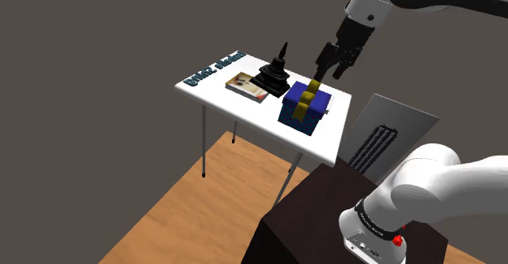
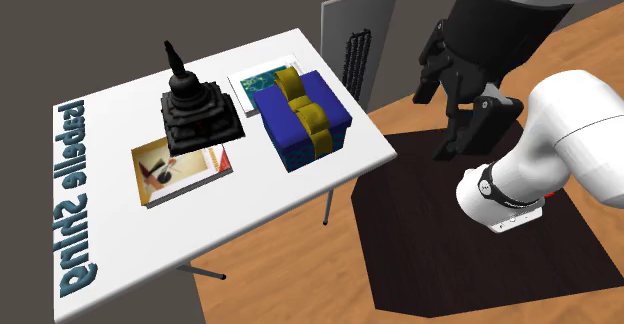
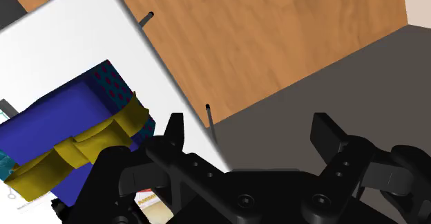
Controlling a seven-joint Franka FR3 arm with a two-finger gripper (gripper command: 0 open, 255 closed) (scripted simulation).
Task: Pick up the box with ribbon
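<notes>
The blue box (image 1: 305,106) with its yellow ribbon sits flat on the white table (image 1: 326,147), at the end nearest the robot's dark stand (image 1: 309,213) and close to the edge; a black tiered ornament (image 1: 275,77) stands just beside it on a picture book (image 2: 165,172), and a printed card (image 2: 255,80) peeks out behind the box. From here the box looks nearly square, so I wouldn't swear to a long side; the ribbon's band runs roughly alongside that near table edge. The gripper (image 3: 248,129) hangs above table height, its black fingers spread wide with nothing between them but floor; in the wrist view the box lies off beyond one finger, not in the gap; in the second exterior view the hand sits out past the table edge, to the box's right. I'd judge the move turns on shifting sideways over the box's top before coming down.
</notes>
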